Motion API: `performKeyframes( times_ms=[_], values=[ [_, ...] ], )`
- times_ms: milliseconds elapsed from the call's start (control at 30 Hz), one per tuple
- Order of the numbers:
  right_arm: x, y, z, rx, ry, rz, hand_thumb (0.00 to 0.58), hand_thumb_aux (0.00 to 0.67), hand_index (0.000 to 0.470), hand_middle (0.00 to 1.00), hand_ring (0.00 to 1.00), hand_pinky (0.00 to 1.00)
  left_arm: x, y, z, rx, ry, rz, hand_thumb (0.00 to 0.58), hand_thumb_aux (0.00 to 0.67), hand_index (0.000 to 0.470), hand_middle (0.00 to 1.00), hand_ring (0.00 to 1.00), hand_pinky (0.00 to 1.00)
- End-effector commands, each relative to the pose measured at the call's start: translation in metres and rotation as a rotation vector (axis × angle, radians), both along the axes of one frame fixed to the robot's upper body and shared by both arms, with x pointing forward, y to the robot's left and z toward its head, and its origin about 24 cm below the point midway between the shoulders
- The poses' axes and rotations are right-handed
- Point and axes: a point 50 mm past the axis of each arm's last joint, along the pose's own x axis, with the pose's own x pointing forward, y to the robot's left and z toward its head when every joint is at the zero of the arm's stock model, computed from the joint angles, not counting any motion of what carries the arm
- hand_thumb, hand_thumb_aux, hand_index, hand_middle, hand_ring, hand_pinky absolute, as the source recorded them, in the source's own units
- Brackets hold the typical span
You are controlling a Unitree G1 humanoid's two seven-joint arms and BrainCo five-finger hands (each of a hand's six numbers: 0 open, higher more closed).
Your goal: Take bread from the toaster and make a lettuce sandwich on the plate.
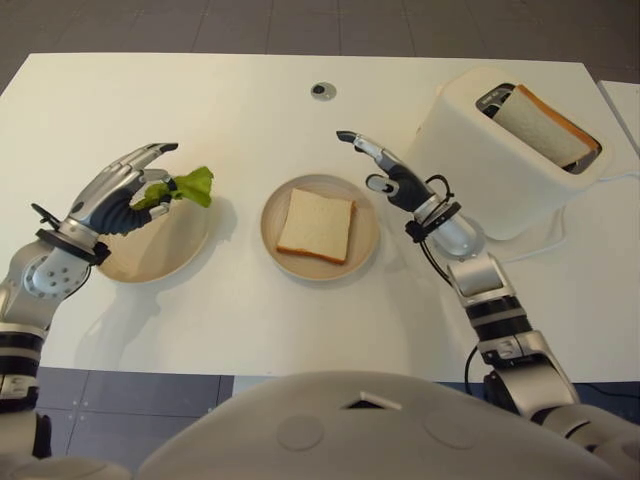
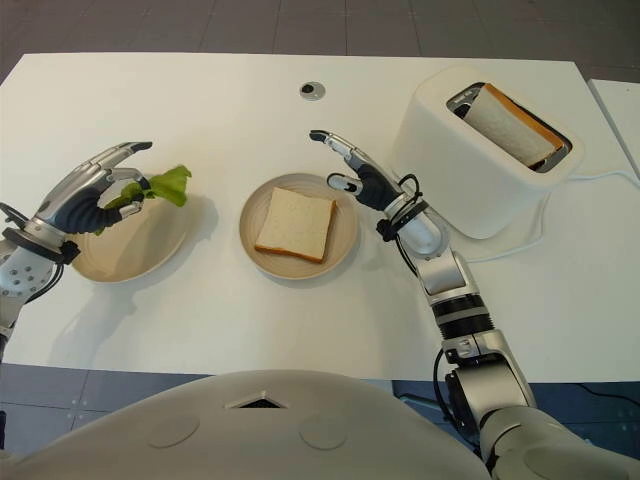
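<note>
A slice of bread (image 1: 316,224) lies flat on the beige plate (image 1: 368,240) in the middle of the white table. A white toaster (image 1: 500,160) stands at the right with a second slice of bread (image 1: 545,125) sticking out of its slot. My left hand (image 1: 115,190) hovers over a second beige plate (image 1: 175,250) on the left, mostly open, holding a green lettuce leaf (image 1: 185,188) that hangs from its fingers. My right hand (image 1: 385,170) is between the middle plate and the toaster, open, fingers stretched away from me, holding nothing.
A small round grommet (image 1: 323,91) sits in the table near the far edge. The toaster's white cord (image 1: 560,232) runs off to the right. Another table edge (image 1: 625,105) shows at the far right. The table's near edge runs well below both plates.
</note>
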Motion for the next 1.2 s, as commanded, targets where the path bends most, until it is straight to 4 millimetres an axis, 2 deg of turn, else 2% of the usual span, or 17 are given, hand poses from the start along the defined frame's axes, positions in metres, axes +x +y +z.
performKeyframes(
  times_ms=[33, 300, 433, 533, 933, 967, 1000, 1033, 1200],
  values=[
    [-0.001, -0.004, 0.011, 0.041, -0.019, 0.005, 0.000, 0.000, 0.000, 0.00, 0.00, 0.00, 0.003, -0.017, -0.005, -0.097, -0.023, -0.064, 0.580, 0.670, 0.470, 0.00, 0.00, 0.00],
    [-0.011, -0.010, 0.045, 0.240, -0.079, 0.051, 0.000, 0.000, 0.000, 0.00, 0.00, 0.00, 0.013, -0.088, -0.034, -0.209, -0.010, -0.264, 0.580, 0.670, 0.470, 0.00, 0.00, 0.00],
    [-0.013, -0.015, 0.053, 0.291, -0.060, 0.098, 0.000, 0.000, 0.000, 0.00, 0.00, 0.00, 0.022, -0.134, -0.050, -0.147, -0.028, -0.324, 0.580, 0.670, 0.470, 0.00, 0.00, 0.00],
    [-0.014, -0.018, 0.054, 0.297, -0.054, 0.106, 0.000, 0.000, 0.000, 0.00, 0.00, 0.00, 0.023, -0.159, -0.059, -0.088, -0.030, -0.375, 0.580, 0.670, 0.470, 0.00, 0.00, 0.00],
    [-0.008, -0.020, 0.052, 0.295, -0.036, 0.095, 0.000, 0.000, 0.000, 0.00, 0.00, 0.00, 0.020, -0.200, -0.088, -0.040, 0.041, -0.446, 0.580, 0.670, 0.470, 0.00, 0.00, 0.00],
    [-0.008, -0.021, 0.052, 0.293, -0.037, 0.096, 0.000, 0.000, 0.000, 0.00, 0.00, 0.00, 0.020, -0.200, -0.090, -0.034, 0.057, -0.453, 0.579, 0.644, 0.452, 0.00, 0.00, 0.00],
    [-0.009, -0.021, 0.053, 0.291, -0.039, 0.096, 0.000, 0.000, 0.000, 0.00, 0.00, 0.00, 0.019, -0.200, -0.092, -0.032, 0.071, -0.460, 0.472, 0.381, 0.267, 0.00, 0.00, 0.00],
    [-0.009, -0.021, 0.053, 0.289, -0.040, 0.096, 0.000, 0.000, 0.000, 0.00, 0.00, 0.00, 0.017, -0.200, -0.092, -0.042, 0.079, -0.467, 0.000, 0.000, 0.000, 0.00, 0.00, 0.00],
    [-0.009, -0.023, 0.054, 0.287, -0.046, 0.090, 0.000, 0.000, 0.000, 0.00, 0.00, 0.00, 0.016, -0.193, -0.088, -0.060, 0.081, -0.461, 0.000, 0.000, 0.000, 0.00, 0.00, 0.00]
  ],
)
